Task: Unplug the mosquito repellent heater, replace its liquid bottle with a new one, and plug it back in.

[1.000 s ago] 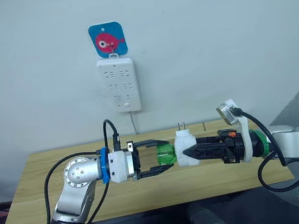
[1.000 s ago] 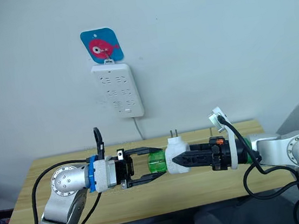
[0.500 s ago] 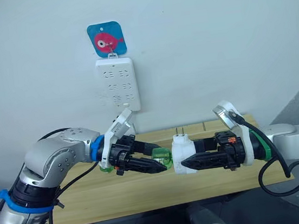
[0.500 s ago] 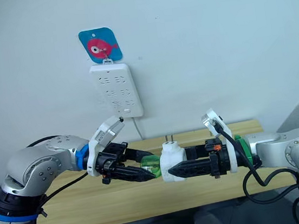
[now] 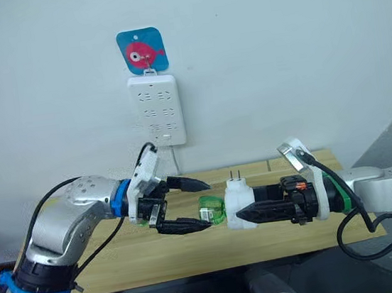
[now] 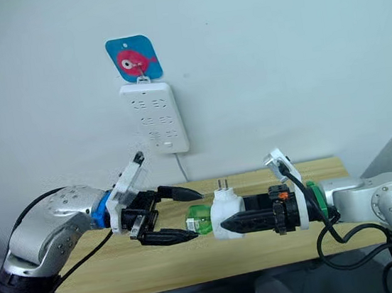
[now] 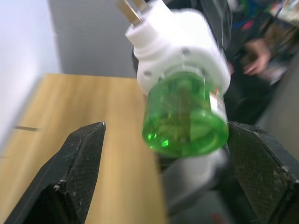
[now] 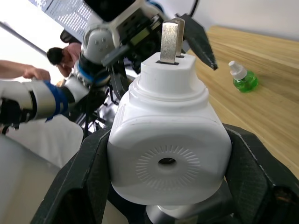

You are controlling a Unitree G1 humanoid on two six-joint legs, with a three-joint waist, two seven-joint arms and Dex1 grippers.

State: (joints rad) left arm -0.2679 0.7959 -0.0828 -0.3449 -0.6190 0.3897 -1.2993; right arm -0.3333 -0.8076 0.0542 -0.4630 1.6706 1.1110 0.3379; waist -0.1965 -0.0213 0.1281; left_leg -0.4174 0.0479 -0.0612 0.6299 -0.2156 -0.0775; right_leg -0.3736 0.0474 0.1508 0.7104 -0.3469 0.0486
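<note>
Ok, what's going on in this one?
The right gripper holds the unplugged mosquito repellent heater above the wooden table, prongs up, its green bottle still attached and pointing at the left arm. The left gripper is open around that bottle but not clamped on it. Another small green bottle stands on the table. The power strip hangs on the wall.
</note>
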